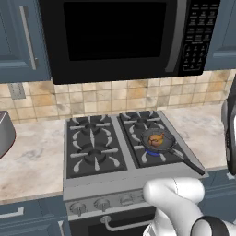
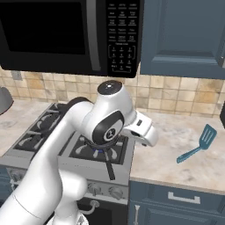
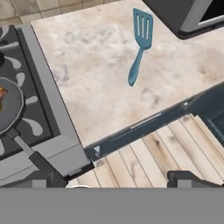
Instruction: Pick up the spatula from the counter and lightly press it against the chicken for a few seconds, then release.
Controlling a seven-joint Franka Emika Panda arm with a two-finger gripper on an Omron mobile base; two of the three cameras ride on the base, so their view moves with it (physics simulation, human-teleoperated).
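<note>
A blue slotted spatula lies flat on the marble counter to the right of the stove, also seen in the right base view as the spatula. A browned chicken piece sits in a small black pan on the stove's front right burner, its handle pointing toward the front edge. My gripper hovers over the counter's front edge, well short of the spatula. Its dark fingertips stand wide apart with nothing between them, so it is open.
A dark appliance stands on the counter just beyond the spatula's head. A black microwave hangs over the stove. A grey pot sits at the far left. Blue drawers run below the counter.
</note>
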